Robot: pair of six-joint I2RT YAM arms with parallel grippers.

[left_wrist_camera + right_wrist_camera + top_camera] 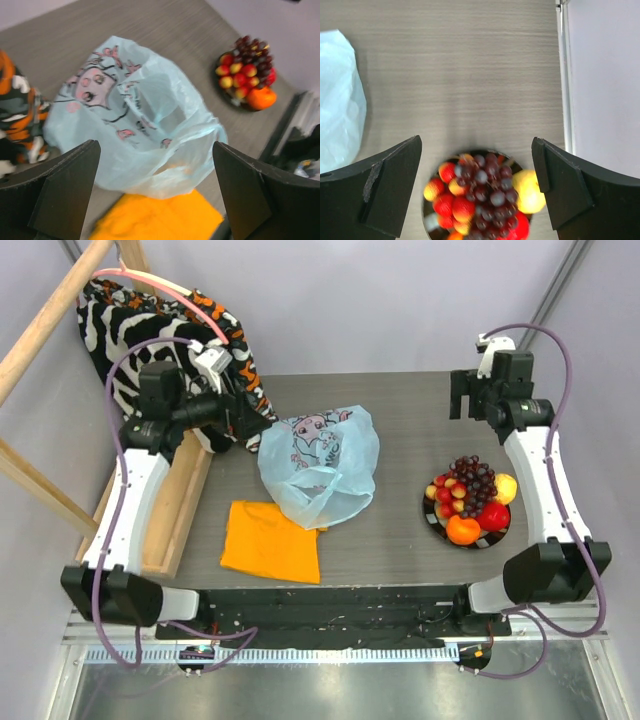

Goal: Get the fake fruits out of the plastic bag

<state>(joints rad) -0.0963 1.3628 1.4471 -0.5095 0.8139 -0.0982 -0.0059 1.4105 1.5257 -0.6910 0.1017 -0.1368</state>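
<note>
The pale blue plastic bag [318,465] with a pink cartoon print lies crumpled at the table's middle; no fruit shows inside it. The fruits sit piled on a dark plate [432,520] at the right: purple grapes [473,478], lemon [506,487], red apple [493,515], orange [462,530], strawberries [445,490]. My left gripper [248,423] is open and empty, just left of the bag [140,120], which fills the view past its fingers [65,185]. My right gripper [462,405] is open and empty, raised behind the plate, with the grapes [490,185] and lemon [529,190] below it.
A folded orange cloth [272,540] lies in front of the bag, its far edge under the bag's handles. A zebra-striped cloth [150,310] hangs at the back left over a wooden frame [185,505] that runs along the table's left side.
</note>
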